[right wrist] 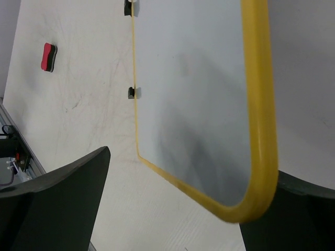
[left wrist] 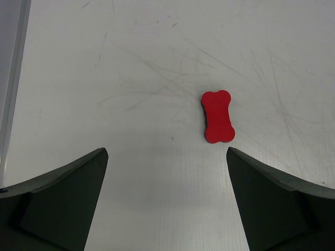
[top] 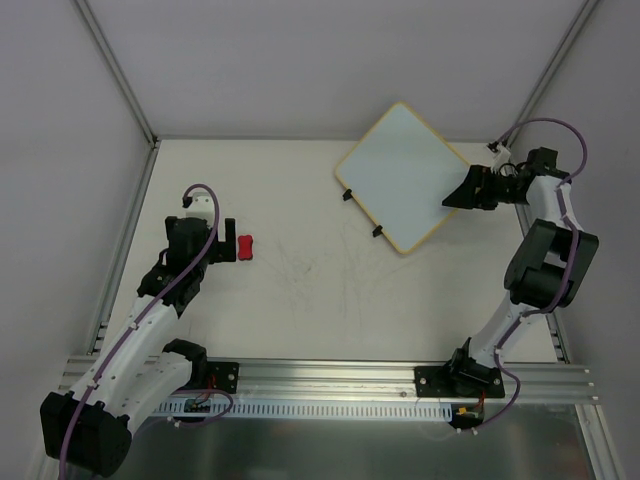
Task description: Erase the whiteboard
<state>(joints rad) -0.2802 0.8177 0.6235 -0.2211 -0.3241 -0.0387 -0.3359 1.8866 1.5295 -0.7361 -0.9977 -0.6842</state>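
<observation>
Scuffed white table (top: 300,300), grey walls around. Right claw (top: 452,196) spread wide at right edge of whiteboard (top: 400,165), pinching nothing. Board sits tilted at far right of table, turned cornerwise; we see no marks on it. Left claw (left wrist: 167,151) spread, hovering near red eraser (left wrist: 217,116), which lies loose on table. We judge wiping done, little left.

Bright, even light pours down from overhead onto the counter (top: 300,300), flat and soft, with barely any glare. In the top view only short, faint shadows sit beside the arms. In the right wrist view a grey shadow smudges the whiteboard (right wrist: 193,78), and its near yellow rim is blurred. In the left wrist view the dark jaws go soft along the bottom, while the red eraser (left wrist: 218,116) looks crisp
</observation>
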